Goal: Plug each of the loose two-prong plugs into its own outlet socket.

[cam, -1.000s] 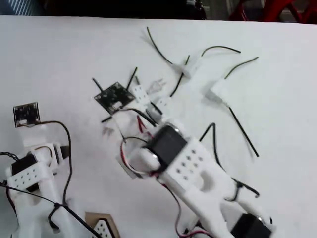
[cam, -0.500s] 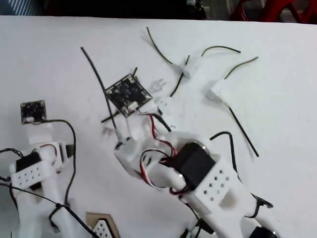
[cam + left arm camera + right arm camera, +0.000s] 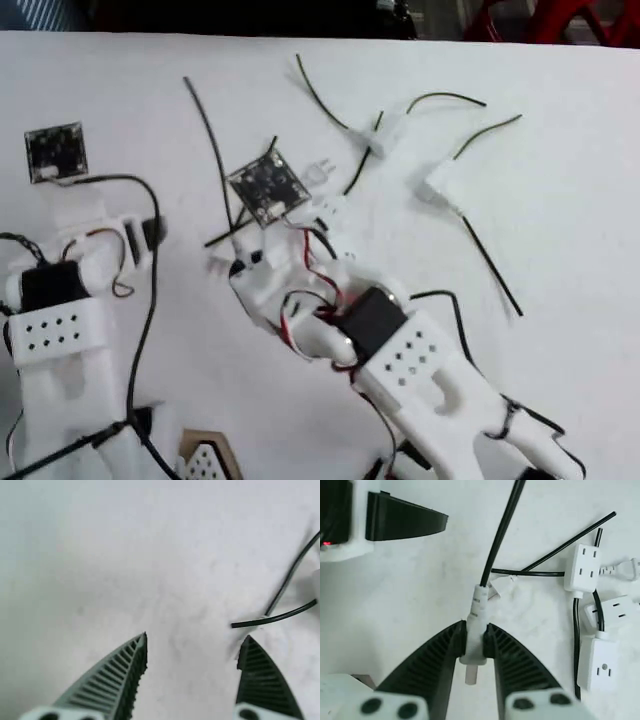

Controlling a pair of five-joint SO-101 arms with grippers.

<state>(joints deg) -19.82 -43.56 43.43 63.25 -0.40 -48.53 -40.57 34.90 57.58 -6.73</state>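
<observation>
On the left, your left pincer (image 3: 196, 637) is wide open and holds nothing. Bare white table (image 3: 120, 90) shows between its two ribbed fingers. The end of a thin black cord (image 3: 275, 618) lies just beside one finger tip. From that arm up to the table's far edge the top is bare, so you have room there.

In the middle, your right pincer (image 3: 476, 625) is squeezed shut on a white plug (image 3: 478, 607). The plug's long black cord (image 3: 209, 130) runs off toward the far edge.

Just right of it things are crowded. Three white boxy outlet sockets (image 3: 585, 567) lie close together with black cords between them. A small loose plug with two metal prongs (image 3: 622, 570) lies just beside one of them.

Farther right lie two more white blocks on black cords (image 3: 440, 185). Past them the table is bare out to the right edge.
</observation>
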